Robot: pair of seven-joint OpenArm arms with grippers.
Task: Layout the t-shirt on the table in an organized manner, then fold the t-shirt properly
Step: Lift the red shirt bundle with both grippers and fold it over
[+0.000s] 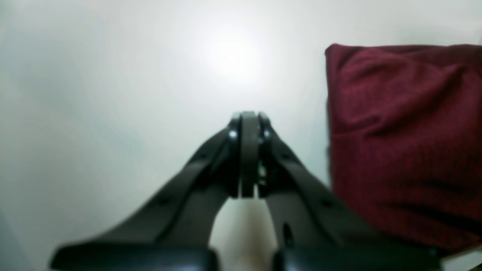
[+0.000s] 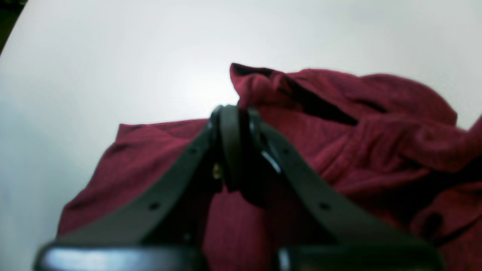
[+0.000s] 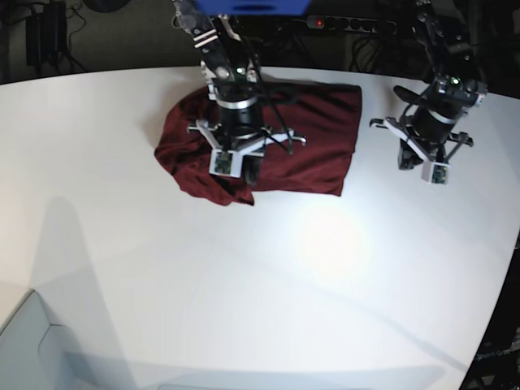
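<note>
Base view: maroon t-shirt [image 3: 309,146] lies bunched on the far part of the white table [image 3: 244,284], one side flat, the other rumpled. Right gripper [image 3: 250,173] hangs over the rumpled part, fingers closed, cloth seemingly between them. Left gripper [image 1: 248,116] sits beside the flat edge over bare table, fingers closed, empty. Cloth looks thin, light, limp; likely to drag and crease. Best hold, I judge: hem corners or shoulder seams.
</note>
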